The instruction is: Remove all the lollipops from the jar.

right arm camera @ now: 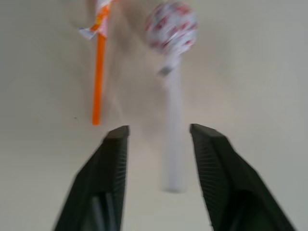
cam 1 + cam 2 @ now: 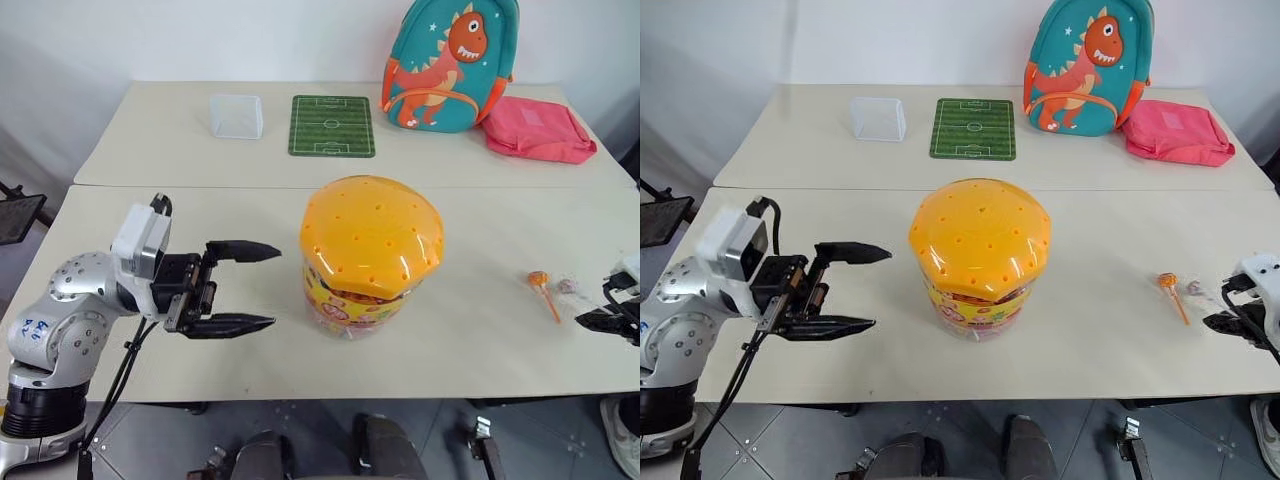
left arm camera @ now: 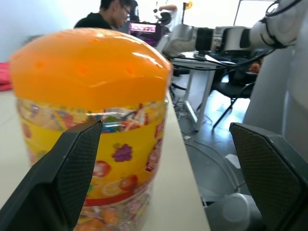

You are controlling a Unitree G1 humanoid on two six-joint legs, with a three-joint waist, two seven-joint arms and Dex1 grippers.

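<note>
My left arm is bent across the front, left gripper (image 2: 258,287) level, pointing at the jar (image 2: 365,300) from just beside it, fingers spread wide, nothing between them. The jar stands mid-table with its orange domed lid (image 2: 371,233) on. My right gripper (image 1: 159,139) is low at the table edge, fingers parted, holding nothing. Two lollipops lie near its tips: orange-stick lollipop (image 2: 543,288) off to the left and pale-stick lollipop (image 1: 172,29) right at them.

I'm seeing the jar's (image 2: 362,300) glossy orange plastic lid (image 2: 371,235), a matt smooth counter (image 2: 480,330), and shiny-wrapped lollipops (image 1: 172,26).
</note>
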